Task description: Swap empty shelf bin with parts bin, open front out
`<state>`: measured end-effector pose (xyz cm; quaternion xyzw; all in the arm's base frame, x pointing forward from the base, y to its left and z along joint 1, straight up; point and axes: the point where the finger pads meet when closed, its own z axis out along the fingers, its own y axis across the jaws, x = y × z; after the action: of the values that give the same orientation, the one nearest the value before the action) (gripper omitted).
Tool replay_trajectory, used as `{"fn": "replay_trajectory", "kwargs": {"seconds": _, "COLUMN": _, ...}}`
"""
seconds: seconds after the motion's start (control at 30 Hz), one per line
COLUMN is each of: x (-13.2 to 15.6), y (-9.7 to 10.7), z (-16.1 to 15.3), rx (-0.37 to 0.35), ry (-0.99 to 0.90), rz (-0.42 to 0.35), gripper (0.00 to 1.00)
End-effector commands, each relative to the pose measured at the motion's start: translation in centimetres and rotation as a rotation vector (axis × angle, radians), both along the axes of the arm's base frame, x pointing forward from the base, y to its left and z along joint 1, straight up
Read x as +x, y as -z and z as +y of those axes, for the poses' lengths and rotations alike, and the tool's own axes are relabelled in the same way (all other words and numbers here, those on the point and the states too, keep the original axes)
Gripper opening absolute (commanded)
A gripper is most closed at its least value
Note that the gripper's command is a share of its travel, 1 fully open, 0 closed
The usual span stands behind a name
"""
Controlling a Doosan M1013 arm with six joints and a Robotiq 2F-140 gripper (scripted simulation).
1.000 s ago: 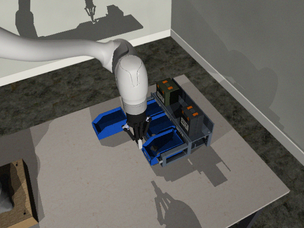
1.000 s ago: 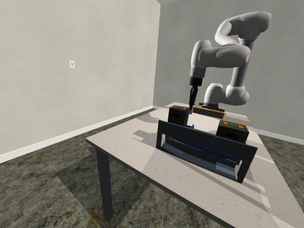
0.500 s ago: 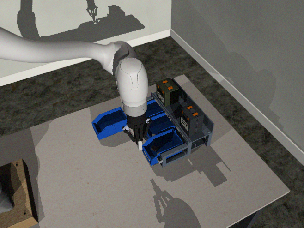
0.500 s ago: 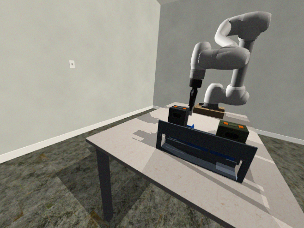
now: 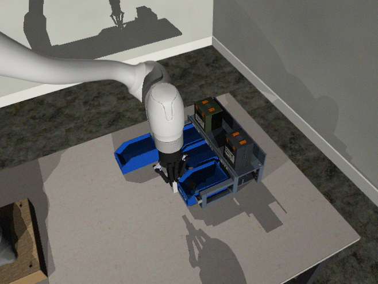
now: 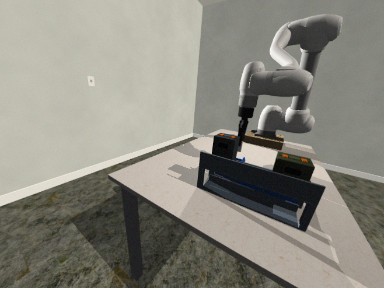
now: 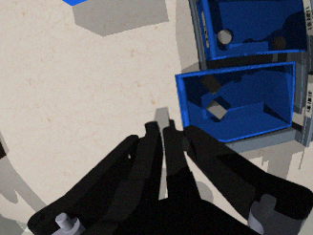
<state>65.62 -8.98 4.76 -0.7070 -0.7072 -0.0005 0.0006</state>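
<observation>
Table: pale grey flat-topped table [image 5: 100,214] carrying the shelf, the bins and the arm's wooden base block [image 5: 26,244].
Arm: white jointed arm [image 5: 165,116], wrist pointing down in front of the shelf.
Shelf: dark grey low shelf unit [image 5: 261,158] with two dark lidded boxes [image 5: 207,114] on its top board.
Empty bin: blue open-fronted plastic bin [image 5: 135,152], upright on the table, apart from the shelf.
Parts bin: blue open bin with small grey parts [image 5: 203,180], in the shelf's end bay, its front edge protruding past the frame.
Claw: black two-finger claw [image 7: 164,128], fingers pressed together, gripping nothing; tips just beside the parts bin's front corner; contact cannot be told.
</observation>
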Motion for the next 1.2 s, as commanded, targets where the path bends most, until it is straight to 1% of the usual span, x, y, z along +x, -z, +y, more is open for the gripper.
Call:
{"fn": "replay_trajectory", "kwargs": {"seconds": 0.0, "x": 0.0, "y": 0.8, "z": 0.0, "rx": 0.0, "ry": 0.0, "rz": 0.0, "gripper": 0.1}}
{"fn": "replay_trajectory", "kwargs": {"seconds": 0.33, "x": 0.0, "y": 3.9, "z": 0.0, "rx": 0.0, "ry": 0.0, "rz": 0.0, "gripper": 0.1}}
{"fn": "replay_trajectory", "kwargs": {"seconds": 0.4, "x": 0.0, "y": 3.9, "z": 0.0, "rx": 0.0, "ry": 0.0, "rz": 0.0, "gripper": 0.1}}
{"fn": "replay_trajectory", "kwargs": {"seconds": 0.63, "x": 0.0, "y": 5.4, "z": 0.0, "rx": 0.0, "ry": 0.0, "rz": 0.0, "gripper": 0.1}}
{"fn": "replay_trajectory", "kwargs": {"seconds": 0.87, "x": 0.0, "y": 6.1, "z": 0.0, "rx": 0.0, "ry": 0.0, "rz": 0.0, "gripper": 0.1}}
{"fn": "replay_trajectory", "kwargs": {"seconds": 1.17, "x": 0.0, "y": 6.2, "z": 0.0, "rx": 0.0, "ry": 0.0, "rz": 0.0, "gripper": 0.1}}
